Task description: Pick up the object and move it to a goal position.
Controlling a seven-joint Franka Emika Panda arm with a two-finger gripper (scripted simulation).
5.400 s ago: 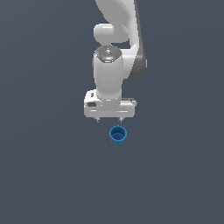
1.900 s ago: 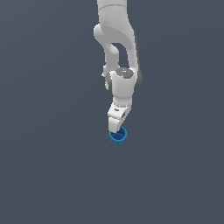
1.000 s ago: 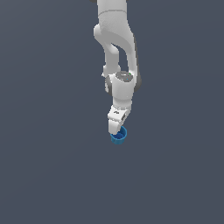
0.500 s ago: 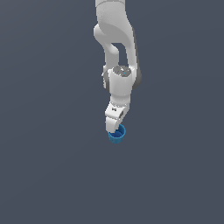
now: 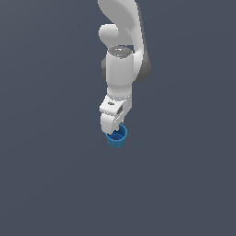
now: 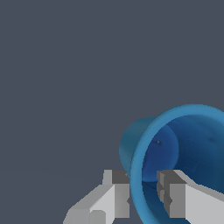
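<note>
At the claw [image 5: 115,130] tip: the cup [image 5: 117,137] sits directly under the white arm [image 5: 120,69], its rim pinched between the two fingers [image 6: 117,192]. The wrist view shows one finger outside the blue wall and one inside the hollow, both close against the rim, so the claw is pinching the cup by its wall.

Change: 5.4 s ago the claw hung spread and broadside above the cup, clear of it. By 1.9 s ago the wrist had turned edge-on and dropped to the rim. Over the last second the arm rises clearly and moves left, and the cup stays with the fingertips throughout. In the wrist view the cup appears tilted, its mouth turned toward the camera and its base [image 6: 131,146] further off.

Reading: the grasp looks made, and the rise shows the cup has come off the table [image 5: 50,175]. The carry to the goal is not yet done.

Surroundings: plain grey table all round the claw, nothing else near it. No goal marker shows in either view. Nothing blocks a lift. The main risk, in my judgement, is the one-wall pinch slipping or swinging.
</note>
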